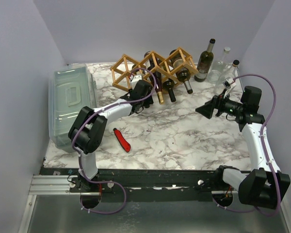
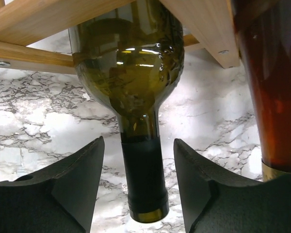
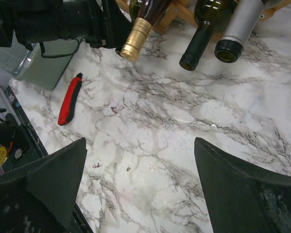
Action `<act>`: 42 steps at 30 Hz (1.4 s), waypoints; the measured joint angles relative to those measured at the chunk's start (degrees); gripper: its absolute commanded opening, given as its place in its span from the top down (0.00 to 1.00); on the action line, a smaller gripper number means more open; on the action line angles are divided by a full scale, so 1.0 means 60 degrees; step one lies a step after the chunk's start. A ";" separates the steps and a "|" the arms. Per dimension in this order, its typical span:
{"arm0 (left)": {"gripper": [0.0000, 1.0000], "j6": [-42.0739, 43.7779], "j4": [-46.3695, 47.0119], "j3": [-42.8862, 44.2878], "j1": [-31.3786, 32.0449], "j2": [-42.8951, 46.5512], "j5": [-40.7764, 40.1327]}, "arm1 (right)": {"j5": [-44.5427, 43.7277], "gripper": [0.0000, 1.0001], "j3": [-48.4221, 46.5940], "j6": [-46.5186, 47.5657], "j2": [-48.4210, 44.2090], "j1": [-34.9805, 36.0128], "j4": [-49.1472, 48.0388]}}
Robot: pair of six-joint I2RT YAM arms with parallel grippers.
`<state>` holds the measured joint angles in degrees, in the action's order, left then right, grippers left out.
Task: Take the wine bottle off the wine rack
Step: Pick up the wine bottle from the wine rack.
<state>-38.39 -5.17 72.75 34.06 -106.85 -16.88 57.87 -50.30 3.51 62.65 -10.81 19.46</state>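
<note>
Left hand (image 2: pixel 138 145), spread wide, straddles neck of wine bottle (image 2: pixel 128 68) without touching.

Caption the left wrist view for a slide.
Open left tool flanks the neck of the green bottle jutting from the wooden rack.

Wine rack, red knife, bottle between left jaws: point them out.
wine rack (image 1: pixel 118 63), top external view, left cell's slat
red knife (image 1: pixel 121 140), top external view, its middle
bottle (image 2: pixel 144 174), left wrist view, black neck foil
</note>
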 measured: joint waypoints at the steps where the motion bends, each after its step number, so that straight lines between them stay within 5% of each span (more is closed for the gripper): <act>1: 0.40 -0.0015 -0.0004 0.0000 -0.0018 -0.0029 0.0000 | 0.0000 0.05 0.0000 0.0000 0.0000 0.0000 0.0000; 42: 0.58 -0.0714 0.0266 0.0393 -0.0364 -0.0729 0.0710 | 0.0000 0.05 -0.0040 0.0076 0.0004 0.0000 0.0073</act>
<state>-42.68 -3.57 75.11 31.88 -111.22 -12.62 57.87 -50.54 3.97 62.67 -10.81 19.90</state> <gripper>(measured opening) 0.479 0.950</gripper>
